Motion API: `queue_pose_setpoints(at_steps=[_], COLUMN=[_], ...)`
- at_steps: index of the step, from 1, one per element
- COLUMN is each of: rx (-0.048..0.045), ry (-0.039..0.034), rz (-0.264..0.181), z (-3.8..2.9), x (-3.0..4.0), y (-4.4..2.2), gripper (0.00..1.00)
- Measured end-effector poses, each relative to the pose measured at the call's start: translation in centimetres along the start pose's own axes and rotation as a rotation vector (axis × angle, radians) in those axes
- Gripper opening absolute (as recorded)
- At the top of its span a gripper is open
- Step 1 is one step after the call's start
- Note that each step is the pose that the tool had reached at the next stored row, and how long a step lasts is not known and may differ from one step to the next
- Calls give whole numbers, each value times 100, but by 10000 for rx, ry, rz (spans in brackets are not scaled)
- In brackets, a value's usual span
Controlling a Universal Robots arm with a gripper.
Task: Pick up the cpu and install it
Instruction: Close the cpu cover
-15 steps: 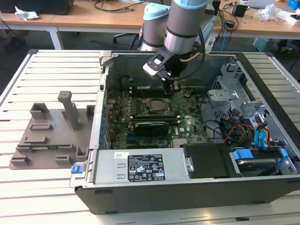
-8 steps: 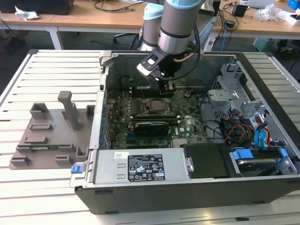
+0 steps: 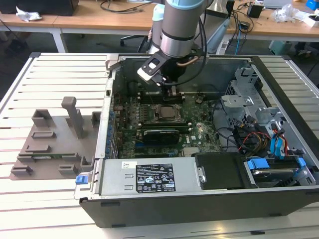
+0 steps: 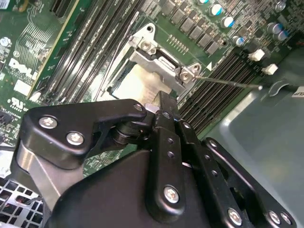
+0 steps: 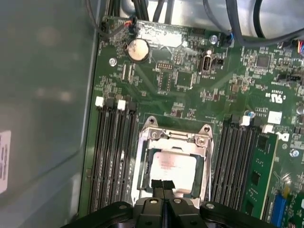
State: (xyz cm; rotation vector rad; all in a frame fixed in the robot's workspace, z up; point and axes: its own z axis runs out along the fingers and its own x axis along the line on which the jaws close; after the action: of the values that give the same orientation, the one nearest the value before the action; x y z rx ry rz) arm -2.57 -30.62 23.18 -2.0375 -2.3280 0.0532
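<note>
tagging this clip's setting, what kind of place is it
Probably a robotics lab or workshop: an open computer case on a slatted metal table, wooden desks with cables behind.

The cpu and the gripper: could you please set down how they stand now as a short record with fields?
cpu: flat within the socket frame, silver top up
gripper: shut, holding nothing, tips over one edge of the cpu
contact: cannot tell whether the tips touch the cpu
motherboard: inside the open case
case: lying on a slatted table
</note>
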Motion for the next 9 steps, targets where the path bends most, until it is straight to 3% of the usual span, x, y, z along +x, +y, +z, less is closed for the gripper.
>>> queue_pose_setpoints(at_steps=[9], rx=[-2], ry=[-1], rz=[0], z=[25], x=[25], y=[-190], gripper=[11])
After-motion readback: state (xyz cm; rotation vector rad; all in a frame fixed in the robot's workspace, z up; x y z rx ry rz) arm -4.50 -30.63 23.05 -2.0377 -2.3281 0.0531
